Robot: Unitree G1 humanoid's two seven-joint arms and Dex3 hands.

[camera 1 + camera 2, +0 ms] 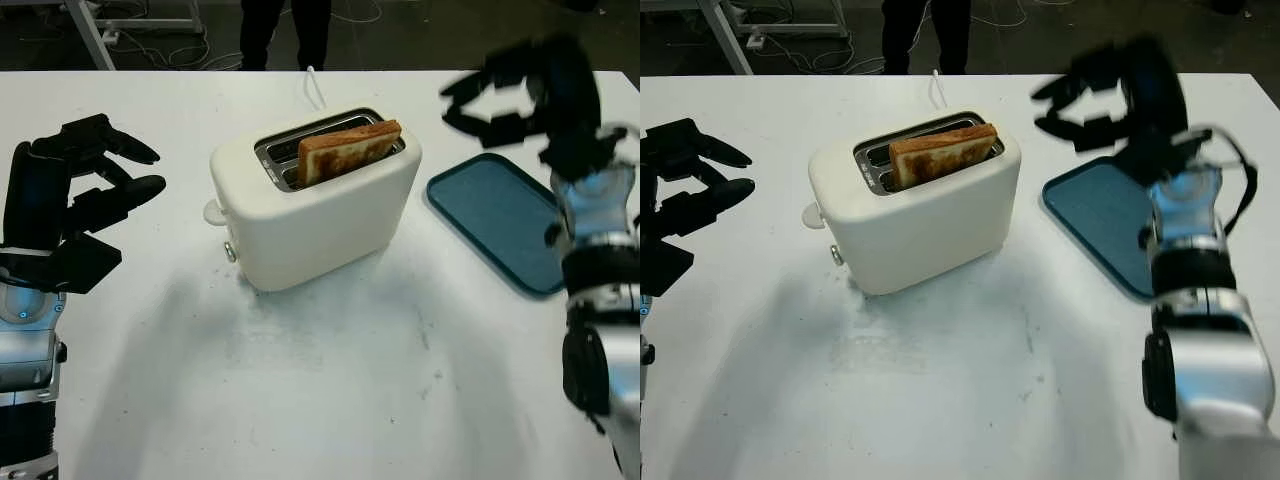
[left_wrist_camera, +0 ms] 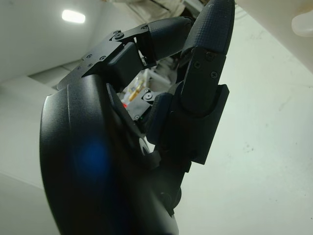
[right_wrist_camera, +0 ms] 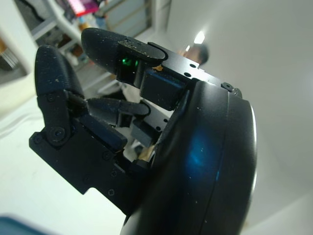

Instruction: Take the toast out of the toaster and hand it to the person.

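A cream toaster (image 1: 315,200) is seen at the middle of the white table (image 1: 330,390), with a browned slice of toast (image 1: 348,150) standing tilted in its slot. The left hand (image 1: 85,185) is held open and empty well to the toaster's left. A blue tray (image 1: 500,220) is laid flat to the toaster's right. Above the tray's far end, the right hand (image 1: 520,95) is raised, open and empty. A person's dark legs (image 1: 285,30) are seen beyond the toaster.
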